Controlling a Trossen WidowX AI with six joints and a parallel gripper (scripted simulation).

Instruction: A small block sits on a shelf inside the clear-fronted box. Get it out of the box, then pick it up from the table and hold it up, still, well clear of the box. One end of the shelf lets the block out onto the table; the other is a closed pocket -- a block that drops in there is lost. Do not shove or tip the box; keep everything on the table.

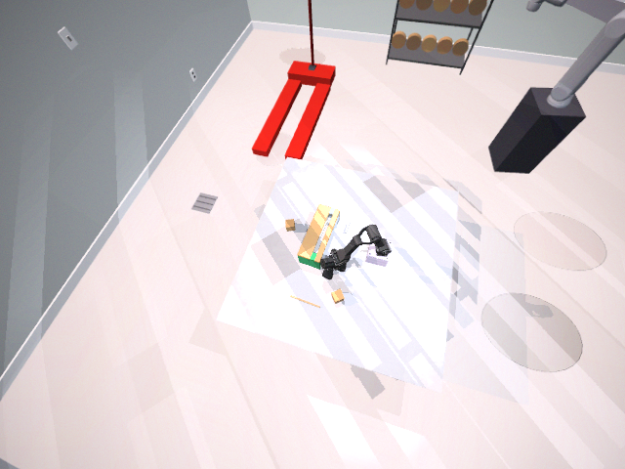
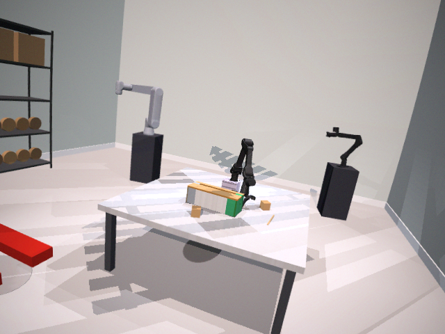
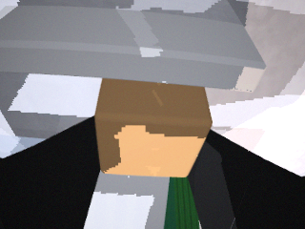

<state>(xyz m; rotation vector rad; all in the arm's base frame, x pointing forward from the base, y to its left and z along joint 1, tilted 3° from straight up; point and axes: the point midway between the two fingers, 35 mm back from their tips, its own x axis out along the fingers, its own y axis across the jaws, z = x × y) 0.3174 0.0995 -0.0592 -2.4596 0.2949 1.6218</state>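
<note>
The small orange-brown block (image 3: 152,150) fills the space between the two black fingertips in the wrist view. My gripper (image 1: 326,273) (image 2: 248,200) is shut on it, low beside the green end of the box. The long box (image 1: 313,234) (image 2: 211,203) has an orange-yellow top with a slot and a green end, and stands upright on the table (image 1: 403,313) (image 2: 265,244). A green strip (image 3: 182,205) shows below the block in the wrist view. The held block is hidden in the top and exterior views, and its height above the table cannot be told.
One orange cube (image 1: 290,225) (image 2: 195,211) stands on the box's far side from the arm. Another orange cube (image 1: 337,296) (image 2: 265,205) and a thin orange stick (image 1: 305,301) (image 2: 270,219) lie beyond the green end. A grey bar-like shape (image 3: 129,57) crosses the wrist view above the block.
</note>
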